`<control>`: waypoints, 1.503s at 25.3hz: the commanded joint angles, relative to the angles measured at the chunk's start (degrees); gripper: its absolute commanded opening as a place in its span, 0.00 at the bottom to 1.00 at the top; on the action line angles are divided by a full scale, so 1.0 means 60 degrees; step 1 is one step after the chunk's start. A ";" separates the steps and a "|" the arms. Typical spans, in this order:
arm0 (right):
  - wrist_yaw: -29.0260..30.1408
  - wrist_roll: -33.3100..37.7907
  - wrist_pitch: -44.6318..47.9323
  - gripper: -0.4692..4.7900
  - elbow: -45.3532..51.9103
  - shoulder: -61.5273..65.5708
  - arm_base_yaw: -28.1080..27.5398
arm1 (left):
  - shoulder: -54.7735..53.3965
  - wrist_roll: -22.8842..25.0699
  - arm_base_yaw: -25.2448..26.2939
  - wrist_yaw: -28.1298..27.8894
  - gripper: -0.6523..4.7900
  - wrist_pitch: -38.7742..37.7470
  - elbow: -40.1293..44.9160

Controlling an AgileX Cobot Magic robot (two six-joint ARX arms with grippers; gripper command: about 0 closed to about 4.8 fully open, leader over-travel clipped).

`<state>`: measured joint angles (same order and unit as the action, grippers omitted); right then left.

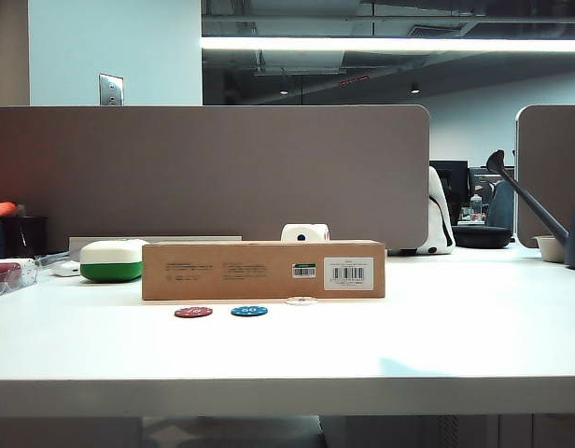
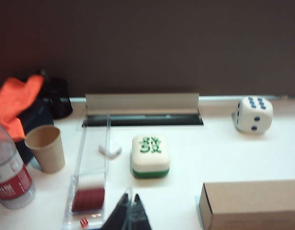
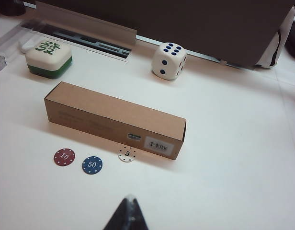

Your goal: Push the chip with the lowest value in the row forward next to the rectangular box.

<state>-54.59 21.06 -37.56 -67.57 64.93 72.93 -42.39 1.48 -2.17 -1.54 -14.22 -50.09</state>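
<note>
The white chip (image 3: 127,154) marked 5 lay just beside the box (image 3: 114,118), ahead of the red chip (image 3: 64,156) and blue chip (image 3: 92,165). My right gripper (image 3: 130,203) and left gripper (image 2: 130,205) hovered closed; any final nudge needed only gentleness.

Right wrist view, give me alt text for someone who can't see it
A white 5 chip lies beside the long brown box, ahead of the red 10 chip and blue 50 chip. Beyond the box sit a die and a mahjong-tile case; the right gripper, shut, hovers nearer the camera.
</note>
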 commanded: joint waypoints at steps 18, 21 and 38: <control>-0.0062 -0.0015 0.0080 0.08 -0.0033 -0.0025 0.0018 | 0.2506 0.0175 0.0382 0.0237 0.11 -0.1504 0.0200; -0.0062 -0.0015 0.0069 0.08 -0.0033 -0.0025 0.0018 | 0.3315 0.0288 0.0379 0.1064 0.11 -0.1213 0.1209; -0.0055 -0.0015 0.0084 0.08 -0.0033 -0.0025 0.0018 | 0.7042 -0.0546 0.0586 0.1304 0.11 0.1490 0.7158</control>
<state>-54.46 21.06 -37.56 -67.57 64.95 72.93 0.23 -0.84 1.34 6.04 -8.01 -7.79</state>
